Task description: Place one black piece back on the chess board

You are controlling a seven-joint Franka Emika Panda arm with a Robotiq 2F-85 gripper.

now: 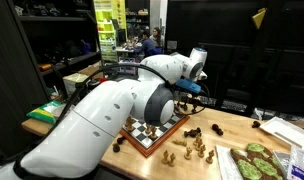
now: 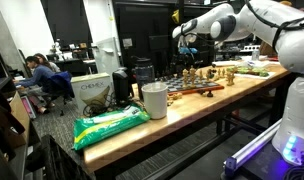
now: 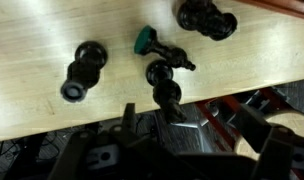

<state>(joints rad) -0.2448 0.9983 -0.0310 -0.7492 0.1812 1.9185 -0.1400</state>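
- Hovers with the gripper [image 3: 172, 150] above the table edge, looking down on black pieces [image 3: 164, 85], most standing and one lying on its side, on bare wood; probably held there to choose one.
- Shows the fingers [image 3: 92, 150] spread toward the lower corners of the wrist view with nothing between them; judged open and empty.
- Finds the chess board [image 1: 144, 142] on the table in an exterior view, close beside the arm's white body; so a carry is needed after grasping.
- Only in the wrist view: a green base [image 3: 144, 40] on one piece, but just an edge of the board.
- Only in the exterior views: height of the gripper, light pieces [image 1: 190, 150], a white cup [image 2: 154, 100].
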